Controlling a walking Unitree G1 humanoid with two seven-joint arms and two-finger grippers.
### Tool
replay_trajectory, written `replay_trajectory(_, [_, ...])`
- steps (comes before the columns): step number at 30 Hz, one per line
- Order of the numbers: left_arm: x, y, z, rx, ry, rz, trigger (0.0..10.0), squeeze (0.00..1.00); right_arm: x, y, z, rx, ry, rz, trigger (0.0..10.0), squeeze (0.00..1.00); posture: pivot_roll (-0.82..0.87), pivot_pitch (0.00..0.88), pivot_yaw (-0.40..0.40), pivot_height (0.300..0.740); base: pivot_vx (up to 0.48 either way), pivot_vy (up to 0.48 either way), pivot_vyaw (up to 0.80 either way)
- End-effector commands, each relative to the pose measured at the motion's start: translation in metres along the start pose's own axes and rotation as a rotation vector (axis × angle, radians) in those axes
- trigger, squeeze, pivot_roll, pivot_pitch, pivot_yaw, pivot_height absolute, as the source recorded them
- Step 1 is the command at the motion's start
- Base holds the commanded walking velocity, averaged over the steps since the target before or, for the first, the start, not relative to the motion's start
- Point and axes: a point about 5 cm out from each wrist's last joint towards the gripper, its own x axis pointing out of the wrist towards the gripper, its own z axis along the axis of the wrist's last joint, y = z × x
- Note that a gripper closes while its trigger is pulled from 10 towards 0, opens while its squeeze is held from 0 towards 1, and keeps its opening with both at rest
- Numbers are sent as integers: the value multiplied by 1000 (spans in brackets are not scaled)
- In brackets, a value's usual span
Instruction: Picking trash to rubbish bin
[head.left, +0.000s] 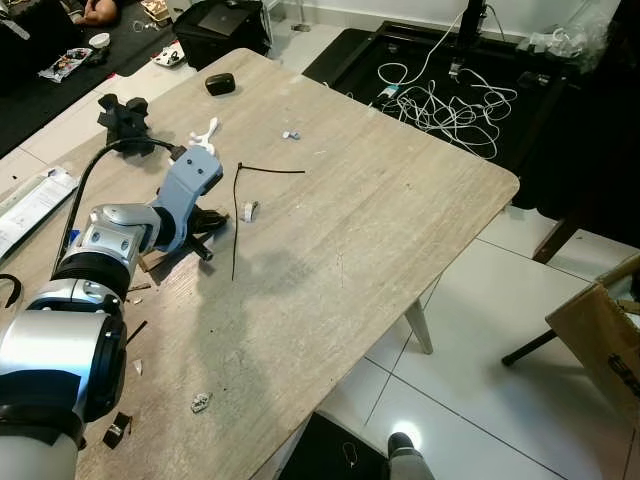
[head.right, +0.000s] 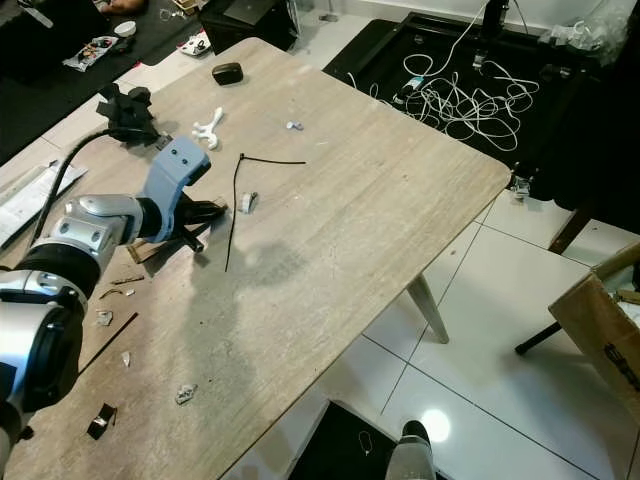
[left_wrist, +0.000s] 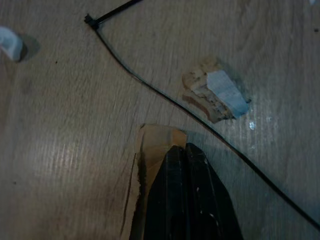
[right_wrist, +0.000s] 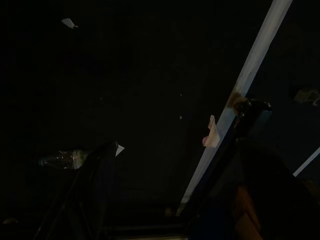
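My left gripper lies low over the left part of the wooden table. In the left wrist view its fingers are shut, tips resting on a brown cardboard scrap; I cannot tell if the scrap is pinched. A long black cable tie runs just beyond the tips. Close by are a torn scrap with white tape and a small white bit. My right gripper hangs in the dark, its fingers apart and empty.
More litter sits near the table's front edge: a crumpled bit and a black chip. At the far side are a white plastic piece, a black case and a black clamp. Tangled cables and a cardboard box are on the floor.
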Motion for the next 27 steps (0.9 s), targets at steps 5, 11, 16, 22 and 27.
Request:
replay_trajectory(5, [-2,-1,12,-196,-182,-70,0,0,-3,2,-14,26,56,-2,10000,0,-483,439,225,740,0,0,0])
replay_trajectory(11, [-22,13,55,-375,-538,-122,0,0,2,12,-1,27,39,18,10000,0,-462,405,219,740,0,0,0])
replay_trajectory(16, [-41,26,66,-415,-687,-145,0,0,6,21,14,26,14,40,10000,0,-451,378,213,740,0,0,0])
replay_trajectory(22, [-88,58,69,-537,-970,-118,0,0,12,35,41,19,-26,78,10000,0,-395,303,193,740,0,0,0])
replay_trajectory(27, [-105,64,48,-579,-1054,-184,0,0,14,44,53,8,-41,105,10000,0,-359,268,178,740,0,0,0])
